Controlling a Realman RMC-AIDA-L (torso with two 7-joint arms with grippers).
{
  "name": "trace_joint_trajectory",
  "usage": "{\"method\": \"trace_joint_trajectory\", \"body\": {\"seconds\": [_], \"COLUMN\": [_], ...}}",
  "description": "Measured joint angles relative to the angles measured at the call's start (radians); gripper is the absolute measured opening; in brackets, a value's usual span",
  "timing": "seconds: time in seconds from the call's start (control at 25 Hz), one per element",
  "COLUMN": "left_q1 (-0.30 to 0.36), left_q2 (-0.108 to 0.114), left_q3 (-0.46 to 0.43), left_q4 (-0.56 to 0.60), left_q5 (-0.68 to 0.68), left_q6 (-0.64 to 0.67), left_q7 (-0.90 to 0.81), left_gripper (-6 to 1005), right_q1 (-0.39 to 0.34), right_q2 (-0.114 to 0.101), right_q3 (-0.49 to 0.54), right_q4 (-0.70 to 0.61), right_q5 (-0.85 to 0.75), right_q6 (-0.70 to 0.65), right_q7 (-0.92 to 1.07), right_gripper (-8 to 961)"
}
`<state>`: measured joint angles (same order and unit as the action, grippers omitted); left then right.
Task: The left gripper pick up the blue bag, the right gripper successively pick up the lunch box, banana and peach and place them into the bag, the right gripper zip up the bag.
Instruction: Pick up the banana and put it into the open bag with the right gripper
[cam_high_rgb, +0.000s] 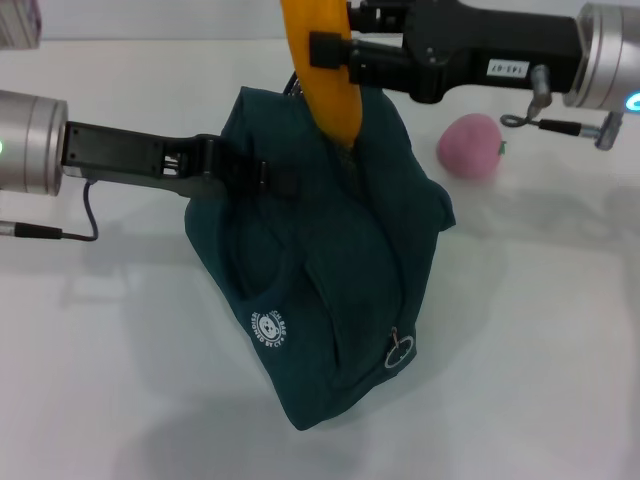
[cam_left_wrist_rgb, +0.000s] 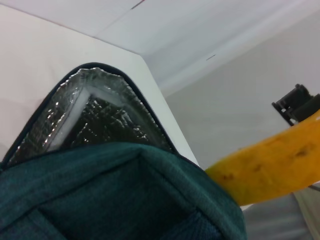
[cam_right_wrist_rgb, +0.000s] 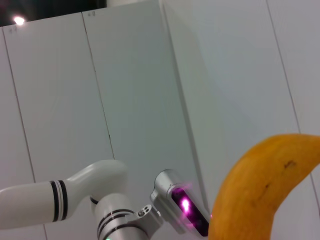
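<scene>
the banana step looks to be in hand; the right claw (cam_high_rgb: 335, 52) is clamped on the banana (cam_high_rgb: 322, 75) and holds it nearly upright over the blue bag (cam_high_rgb: 320, 270), its lower tip just at the bag's mouth; the left claw (cam_high_rgb: 262, 176) is closed on the bag's upper edge near the opening, holding that side up off the white bench (cam_high_rgb: 540, 330); the lunch box is not visible anywhere, so whether it already lies inside i cannot tell; the peach (cam_high_rgb: 469, 145) sits on the bench just beside the bag, under the right arm, so that step is not yet done.

next, by my judgement, the banana needs lowering through the opening and releasing, tip first, since it is long and the mouth is narrow and slack.

the bag is soft woven teal fabric, slumped and creased, with a round white logo (cam_high_rgb: 269, 329) and a metal ring zip pull (cam_high_rgb: 399, 351) low on its front; the left wrist view shows crinkled silver foil lining (cam_left_wrist_rgb: 95, 117) inside; the banana is smooth, curved, yellow-orange with dark flecks; the peach is round, matt pink, with a small green leaf.
</scene>
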<state>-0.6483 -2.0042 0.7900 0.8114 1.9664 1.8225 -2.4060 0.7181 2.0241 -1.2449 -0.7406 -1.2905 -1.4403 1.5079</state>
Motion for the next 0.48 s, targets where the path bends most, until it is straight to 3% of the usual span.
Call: {"method": "trace_joint_trajectory", "body": {"seconds": [0.48], "left_q1": [0.023], "left_q2": [0.009], "left_q3": [-0.026], "left_q4": [0.0], "left_q5": [0.005], "left_q6": [-0.023], "left_q7": [0.001], "left_gripper": [56], "right_q1": [-0.002], "right_q2": [0.001], "right_q3": [-0.034], "right_q4": [0.145], "right_q5": [0.016], "right_q6": [0.017], "right_q7": [-0.092], "right_gripper": [456]}}
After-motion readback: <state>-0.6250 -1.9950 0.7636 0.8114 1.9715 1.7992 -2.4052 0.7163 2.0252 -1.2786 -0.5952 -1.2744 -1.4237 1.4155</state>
